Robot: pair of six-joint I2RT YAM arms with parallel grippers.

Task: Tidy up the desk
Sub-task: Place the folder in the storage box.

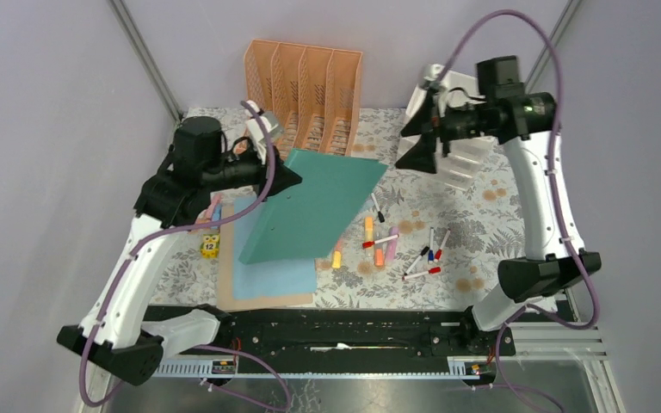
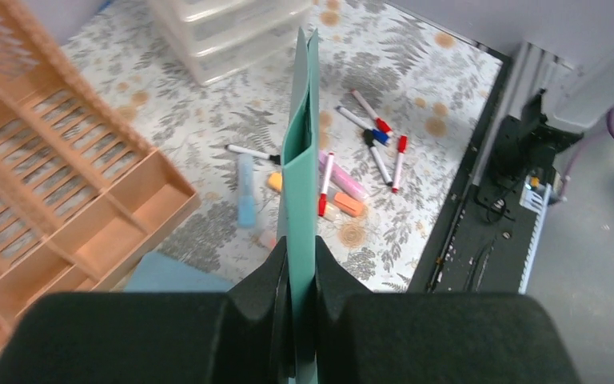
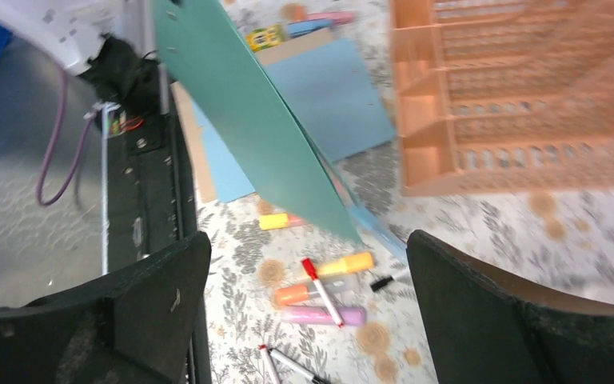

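There are 1 teal folder point(image 1: 314, 206), 1 peach file rack point(image 1: 305, 90), 1 white drawer unit point(image 2: 224, 40) and 6 thin markers point(image 1: 380, 241).

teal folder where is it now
Top view: the teal folder hangs tilted left of centre, pinched in the left claw, in front of the peach file rack and over the light-blue folder.

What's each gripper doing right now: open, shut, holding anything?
Left gripper: closed on the teal folder, which it holds clear of the desk.
Right gripper: open, holding nothing.
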